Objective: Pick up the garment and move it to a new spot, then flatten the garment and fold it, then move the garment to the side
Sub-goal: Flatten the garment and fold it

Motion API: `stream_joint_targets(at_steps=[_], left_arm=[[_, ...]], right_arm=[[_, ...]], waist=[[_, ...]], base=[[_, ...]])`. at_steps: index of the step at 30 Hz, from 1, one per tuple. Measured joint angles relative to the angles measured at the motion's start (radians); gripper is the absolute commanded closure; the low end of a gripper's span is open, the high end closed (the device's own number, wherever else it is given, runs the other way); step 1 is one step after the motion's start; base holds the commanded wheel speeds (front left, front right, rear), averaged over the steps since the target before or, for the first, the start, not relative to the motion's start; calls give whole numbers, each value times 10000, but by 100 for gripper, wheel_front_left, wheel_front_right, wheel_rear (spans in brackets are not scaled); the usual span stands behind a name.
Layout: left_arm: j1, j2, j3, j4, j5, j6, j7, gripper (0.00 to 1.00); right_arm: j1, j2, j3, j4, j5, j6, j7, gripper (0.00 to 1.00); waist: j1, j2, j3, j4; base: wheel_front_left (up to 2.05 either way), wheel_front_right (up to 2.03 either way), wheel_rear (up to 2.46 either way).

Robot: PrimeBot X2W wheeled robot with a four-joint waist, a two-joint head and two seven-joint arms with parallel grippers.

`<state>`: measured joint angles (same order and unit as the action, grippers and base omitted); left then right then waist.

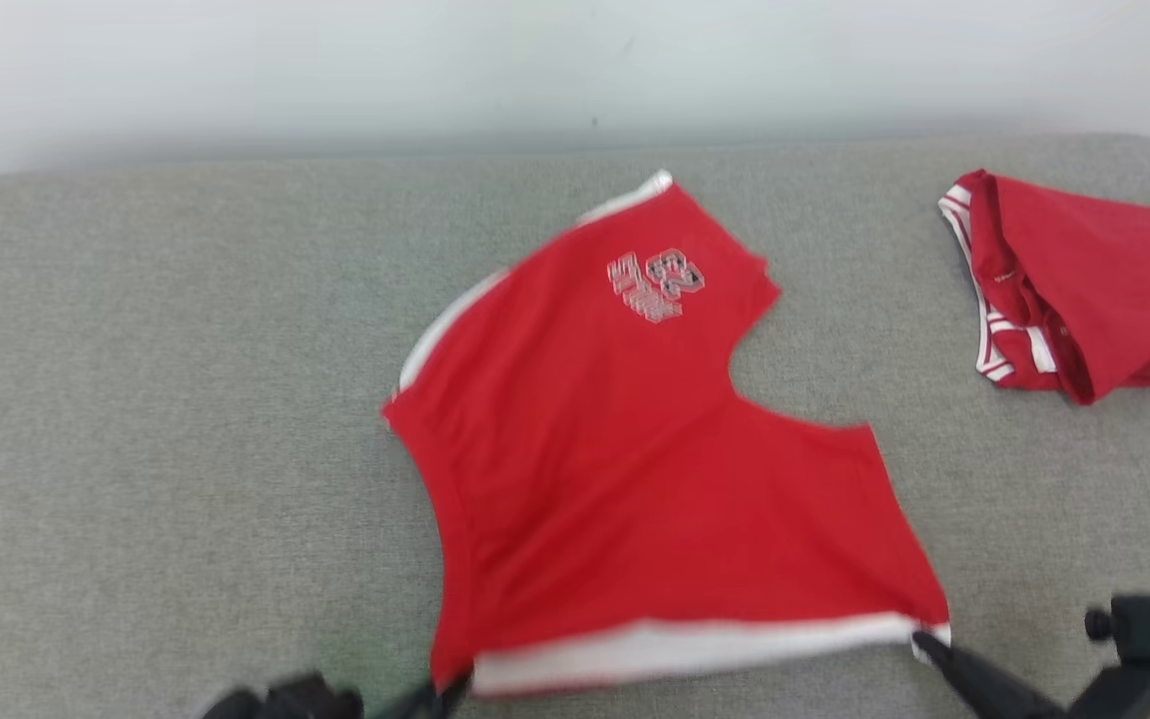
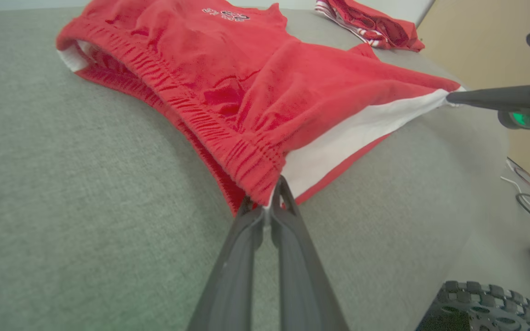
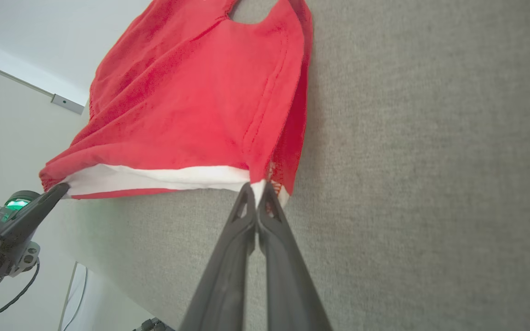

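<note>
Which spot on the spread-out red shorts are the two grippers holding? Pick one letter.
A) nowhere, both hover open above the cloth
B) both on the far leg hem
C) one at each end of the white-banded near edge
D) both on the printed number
C: the left gripper and the right gripper are each shut on one end of the white band along the near edge of the red shorts.

red white-striped shorts [image 1: 635, 469], number print up, lie spread on the grey pad [image 1: 136, 399], near edge stretched taut.
</note>
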<state>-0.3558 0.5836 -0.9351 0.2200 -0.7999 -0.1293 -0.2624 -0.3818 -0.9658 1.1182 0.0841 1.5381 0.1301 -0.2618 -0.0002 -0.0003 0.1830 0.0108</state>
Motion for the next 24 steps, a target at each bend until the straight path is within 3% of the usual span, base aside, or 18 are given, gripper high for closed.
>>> stream_joint_targets(at_steps=[3,12,24], left_arm=[[607,46,-272,242,583,-21,0,100],[1777,311,709,228,1574,-23,0,100],[2124,121,1369,58,1941,-25,0,100]], right_arm=[[816,19,-209,-15,-73,0,2,100],[2607,299,-596,-364,-242,0,-17,100],[2837,470,-1269,-497,-232,0,-17,100]], waist=[[0,1,-178,76],[1,2,-412,244],[2,3,-354,467]], base=[[0,0,0],[0,0,0],[0,0,0]])
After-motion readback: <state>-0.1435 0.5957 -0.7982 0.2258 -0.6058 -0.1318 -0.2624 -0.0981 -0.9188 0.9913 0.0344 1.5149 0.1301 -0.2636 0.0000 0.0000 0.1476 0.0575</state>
